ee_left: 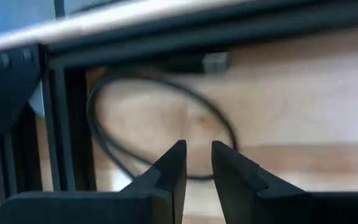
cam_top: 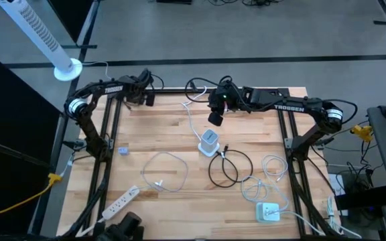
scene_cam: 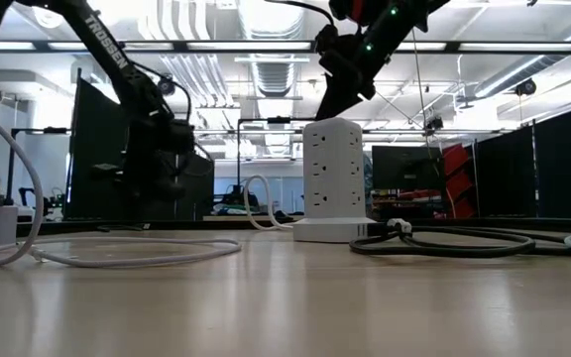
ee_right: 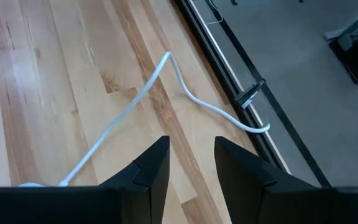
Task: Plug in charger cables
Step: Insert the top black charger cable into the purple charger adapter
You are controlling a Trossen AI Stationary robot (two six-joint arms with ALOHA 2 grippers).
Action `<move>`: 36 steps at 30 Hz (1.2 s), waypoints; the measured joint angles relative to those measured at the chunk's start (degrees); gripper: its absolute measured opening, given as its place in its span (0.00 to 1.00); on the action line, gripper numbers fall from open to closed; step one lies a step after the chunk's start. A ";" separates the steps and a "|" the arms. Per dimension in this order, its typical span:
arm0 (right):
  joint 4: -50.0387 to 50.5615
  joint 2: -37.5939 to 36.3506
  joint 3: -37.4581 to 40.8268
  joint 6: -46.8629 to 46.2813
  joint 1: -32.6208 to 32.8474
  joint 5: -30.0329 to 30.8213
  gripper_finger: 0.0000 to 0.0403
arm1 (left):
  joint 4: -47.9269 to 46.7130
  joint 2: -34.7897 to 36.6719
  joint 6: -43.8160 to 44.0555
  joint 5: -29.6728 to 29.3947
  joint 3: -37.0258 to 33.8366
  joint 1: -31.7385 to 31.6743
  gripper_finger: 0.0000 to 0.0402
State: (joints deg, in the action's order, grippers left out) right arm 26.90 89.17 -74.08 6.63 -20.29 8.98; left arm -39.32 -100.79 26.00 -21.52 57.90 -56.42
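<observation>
mostly undone: black cable (cam_top: 230, 167) lies unplugged beside tower strip (cam_top: 209, 142), white cables (cam_top: 164, 172) loose.
left gripper (ee_left: 197, 163) jaws nearly together, empty; right gripper (ee_right: 191, 158) jaws slightly spread, empty, above tower.

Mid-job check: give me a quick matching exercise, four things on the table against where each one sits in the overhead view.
Things:
1. black cable
2. socket tower
3. power strip
4. right gripper

Places:
A. near the table's front left edge
B. above the table, just behind the tower
C. looped beside the tower, plug at its base
D. upright mid-table

Pairs: 1-C, 2-D, 3-A, 4-B
</observation>
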 joint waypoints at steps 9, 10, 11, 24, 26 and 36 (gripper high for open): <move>-0.75 0.00 -0.02 1.93 -0.22 0.03 0.29 | 1.82 0.44 1.82 3.11 -4.23 0.49 0.16; -0.85 0.00 -0.02 2.19 -0.24 0.02 0.28 | 1.73 0.60 2.64 3.58 -4.32 0.83 0.16; -0.86 0.00 -0.02 2.39 -0.26 0.04 0.28 | 1.57 0.81 3.34 4.46 -4.32 1.34 0.16; -0.81 0.00 -0.02 3.08 -0.37 0.03 0.22 | 11.67 4.91 6.56 28.48 -4.12 16.33 0.16; -0.75 0.00 -0.02 3.29 -0.37 0.04 0.22 | 11.49 5.60 6.56 28.19 -2.98 17.67 0.16; -0.69 -0.02 -0.02 3.69 -0.37 -0.03 0.17 | -24.37 6.62 5.22 6.73 7.24 15.26 0.16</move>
State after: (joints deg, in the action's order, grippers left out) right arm 26.21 89.14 -74.11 10.32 -20.67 8.94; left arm -63.69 -94.17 31.21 -14.79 65.14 -41.17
